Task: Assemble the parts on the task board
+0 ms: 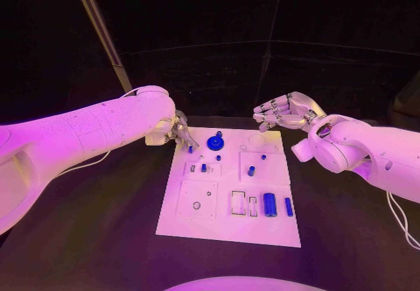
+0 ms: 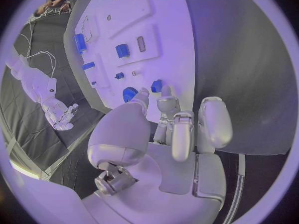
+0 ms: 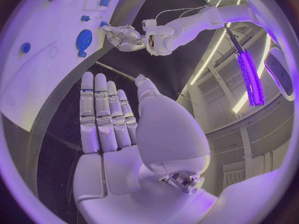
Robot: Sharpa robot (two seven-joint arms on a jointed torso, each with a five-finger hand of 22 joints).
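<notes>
Silver fingers of the left hand [image 1: 178, 132] curl loosely at the far left corner of the white task board [image 1: 229, 227], their tips just beside a small blue peg [image 2: 156, 85] (whether they pinch or touch it, I cannot tell). Next along sits a round blue knob [image 1: 215, 143]; a large blue cylinder [image 1: 269, 204] lies nearer the front. Above the black counter [image 1: 350, 242], the right hand [image 1: 284, 113] hovers off the far right corner, fingers straight and together, holding nothing.
</notes>
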